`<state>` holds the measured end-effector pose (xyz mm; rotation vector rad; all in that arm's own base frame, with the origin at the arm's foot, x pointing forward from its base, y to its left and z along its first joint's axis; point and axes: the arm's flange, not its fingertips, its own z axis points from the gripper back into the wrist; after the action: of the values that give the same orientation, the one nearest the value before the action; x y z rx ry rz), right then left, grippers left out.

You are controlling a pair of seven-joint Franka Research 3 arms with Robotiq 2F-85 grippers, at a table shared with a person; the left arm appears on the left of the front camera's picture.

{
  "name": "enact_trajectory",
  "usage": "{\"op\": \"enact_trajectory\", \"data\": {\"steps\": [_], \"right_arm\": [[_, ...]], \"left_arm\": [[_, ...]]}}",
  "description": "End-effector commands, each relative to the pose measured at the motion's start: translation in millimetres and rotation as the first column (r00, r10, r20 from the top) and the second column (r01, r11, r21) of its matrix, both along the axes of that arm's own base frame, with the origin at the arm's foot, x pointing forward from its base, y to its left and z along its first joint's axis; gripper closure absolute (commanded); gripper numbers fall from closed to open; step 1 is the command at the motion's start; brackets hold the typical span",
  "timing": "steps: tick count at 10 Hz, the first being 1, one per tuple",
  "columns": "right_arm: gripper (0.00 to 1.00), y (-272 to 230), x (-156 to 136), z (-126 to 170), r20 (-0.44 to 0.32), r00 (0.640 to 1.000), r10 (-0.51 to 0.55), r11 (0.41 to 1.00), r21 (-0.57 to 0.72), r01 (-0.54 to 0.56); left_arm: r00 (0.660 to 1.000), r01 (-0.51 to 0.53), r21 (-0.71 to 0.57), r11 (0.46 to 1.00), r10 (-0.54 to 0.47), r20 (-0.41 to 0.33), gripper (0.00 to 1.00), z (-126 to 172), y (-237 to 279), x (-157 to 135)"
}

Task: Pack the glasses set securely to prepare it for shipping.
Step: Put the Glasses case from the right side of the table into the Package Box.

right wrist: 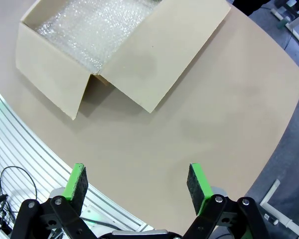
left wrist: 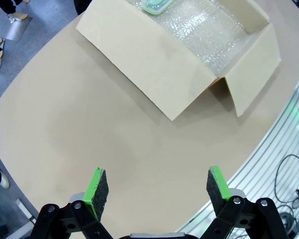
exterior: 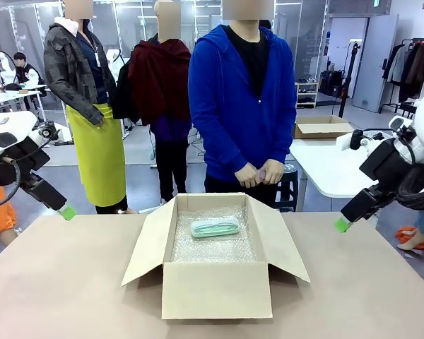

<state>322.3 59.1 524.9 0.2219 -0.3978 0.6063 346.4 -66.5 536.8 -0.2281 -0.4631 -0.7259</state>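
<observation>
A tan table (exterior: 71, 282) seen from the robot's side, with an open brown cardboard box (exterior: 215, 289) standing at its middle, all 4 flaps folded outward. A sheet of clear bubble wrap (exterior: 212, 251) lines the floor of the box. 1 mint green glasses case (exterior: 215, 227) lies flat on the bubble wrap, long side across, toward the far wall of the box, with nothing touching it.

The left gripper (left wrist: 156, 175) hangs above the bare tabletop on the robot's left of the box, well apart from it. Its 2 green-padded fingers are spread wide with nothing between them. The right gripper (right wrist: 137, 172) hangs above the bare tabletop on the robot's right, also well apart from the box, its fingers likewise spread wide and holding nothing.

A person (exterior: 240, 92) in a blue hooded jacket stands at the far side of the table, just behind the box. The person's hands (exterior: 260, 173) are clasped at waist height around a small pale pink object (exterior: 263, 170), too small to tell more.
</observation>
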Motion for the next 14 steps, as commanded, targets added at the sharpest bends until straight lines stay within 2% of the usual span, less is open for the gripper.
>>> {"op": "enact_trajectory", "data": {"steps": [1, 14], "right_arm": [[0.0, 1.3, 0.7, 0.0, 0.005, 1.0, -0.015, 1.0, -0.002, 0.015], [0.0, 1.3, 0.7, 0.0, 0.005, 1.0, -0.015, 1.0, -0.002, 0.015]], "left_arm": [[1.0, 0.008, -0.011, 1.0, -0.008, 0.005, 0.0, 1.4, 1.8, 0.1], [1.0, 0.008, -0.011, 1.0, -0.008, 0.005, 0.0, 1.4, 1.8, 0.1]]}}
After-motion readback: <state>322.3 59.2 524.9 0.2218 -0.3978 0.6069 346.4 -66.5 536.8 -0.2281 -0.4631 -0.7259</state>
